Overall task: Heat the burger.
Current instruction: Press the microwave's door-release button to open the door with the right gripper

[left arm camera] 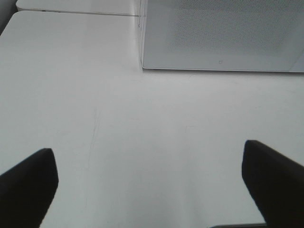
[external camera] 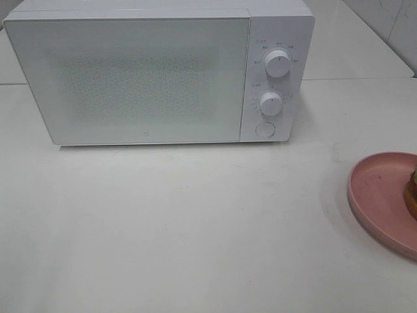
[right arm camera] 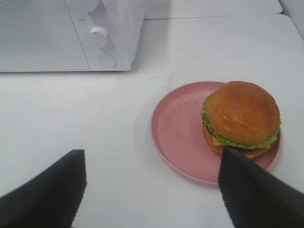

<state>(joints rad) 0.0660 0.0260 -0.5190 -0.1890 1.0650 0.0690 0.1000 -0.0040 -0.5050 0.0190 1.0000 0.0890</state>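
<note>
Pink plate point(right arm camera: 175, 135) holds the burger point(right arm camera: 241, 116); microwave point(external camera: 130, 78) contents unclear.

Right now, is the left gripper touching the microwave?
Apart. The left wrist view shows a wide stretch of bare table between the open left gripper and the microwave front.

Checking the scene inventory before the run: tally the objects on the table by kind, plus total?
White boxy microwave, door closed: 1
Round pink plate: 1
Golden-brown bun burger with green lettuce and yellow cheese, on the plate: 1
Total: 3
</note>
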